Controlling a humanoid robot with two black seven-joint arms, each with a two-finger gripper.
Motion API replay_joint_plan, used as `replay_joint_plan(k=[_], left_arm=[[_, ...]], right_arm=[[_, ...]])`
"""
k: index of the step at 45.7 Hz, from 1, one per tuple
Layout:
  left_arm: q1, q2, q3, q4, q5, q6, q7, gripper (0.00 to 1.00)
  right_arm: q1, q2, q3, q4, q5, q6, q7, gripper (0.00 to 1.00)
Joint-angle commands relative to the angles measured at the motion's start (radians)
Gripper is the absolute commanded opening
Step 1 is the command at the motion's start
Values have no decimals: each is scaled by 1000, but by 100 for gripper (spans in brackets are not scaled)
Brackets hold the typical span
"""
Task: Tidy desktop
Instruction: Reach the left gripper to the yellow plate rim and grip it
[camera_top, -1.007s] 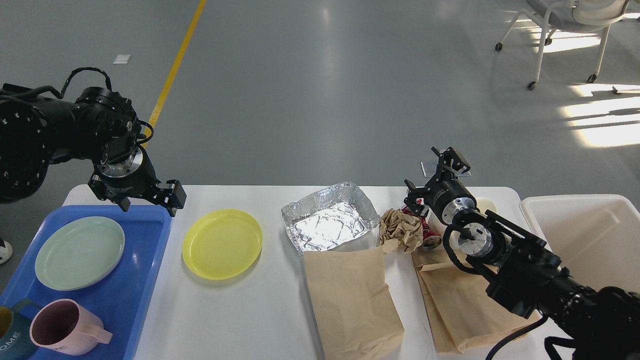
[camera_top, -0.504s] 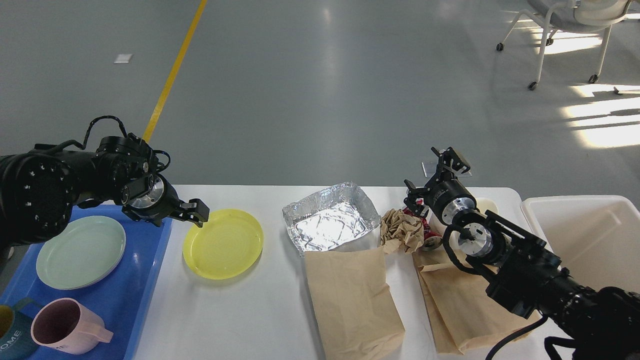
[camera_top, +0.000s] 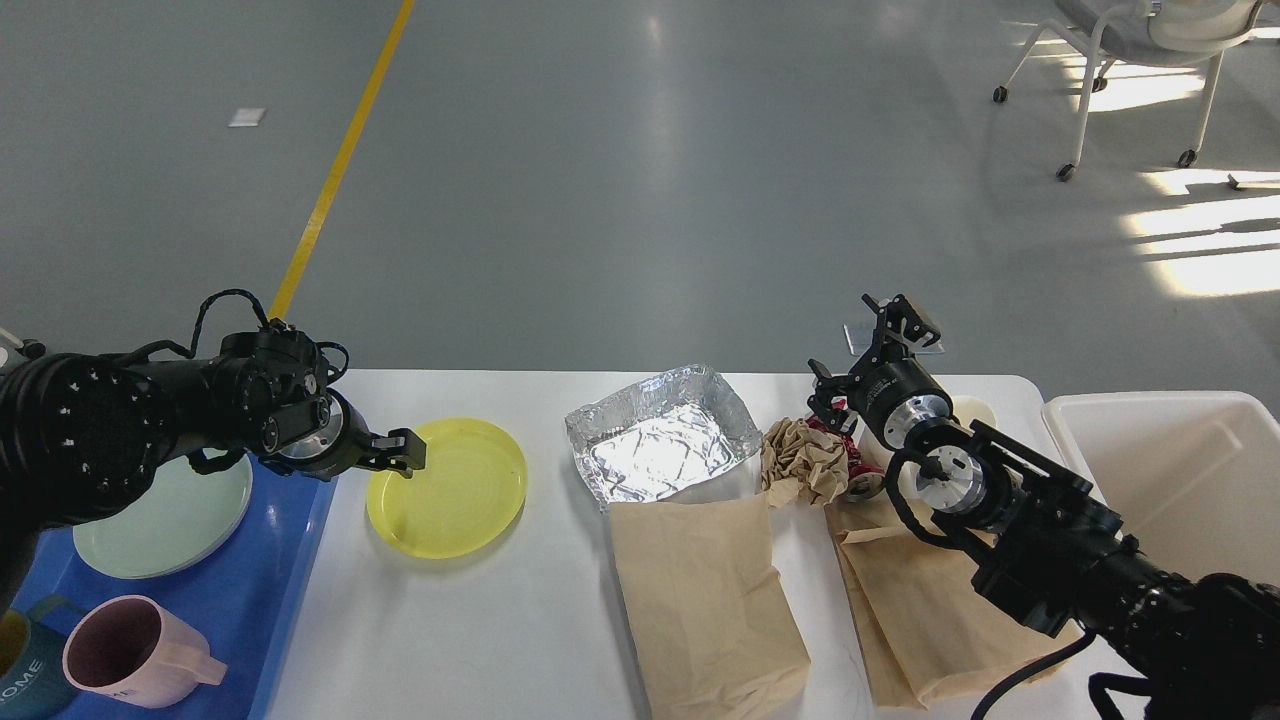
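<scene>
**Left arm dropping to the yellow plate's rim**

Lowering over the last second, the left gripper (camera_top: 398, 452) is now sitting at the left edge of the yellow plate (camera_top: 447, 488), having come across from above the blue tray (camera_top: 275, 575); whether its fingers are gripping the rim or standing apart I cannot tell. Nothing else is changing.

Grey floor with a yellow line is filling the room beyond, a wheeled chair (camera_top: 1130, 60) standing far right in sun patches. The desktop (camera_top: 480, 630) is spanning the lower view, white and matte. At its right edge a white bin (camera_top: 1180, 470) is sitting. Two flat brown paper bags (camera_top: 705, 600) are lying near the front, a foil tray (camera_top: 660, 435) behind them, a crumpled paper ball (camera_top: 800, 462) beside that. On the blue tray a green plate (camera_top: 165, 515) and pink mug (camera_top: 125, 655) are resting. The right gripper (camera_top: 868, 345) is hovering above the crumpled paper, fingers spread wide, holding nothing.
</scene>
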Motion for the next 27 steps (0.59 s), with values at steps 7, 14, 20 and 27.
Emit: replay_joint_plan(k=[7,14,20,27], left_arm=[[52,1,-84,-1,-1,17,36,93],[71,6,-127,-1,-1,15,36,93],[76,6,-129,-1,-2,17,36,92],[87,6,-144,-1,-2,15,38,92]], right_arm=[[0,0,0,0,0,0,0,100],[0,0,0,0,0,0,0,100],[0,0,0,0,0,0,0,100],[0,0,0,0,0,0,0,100]])
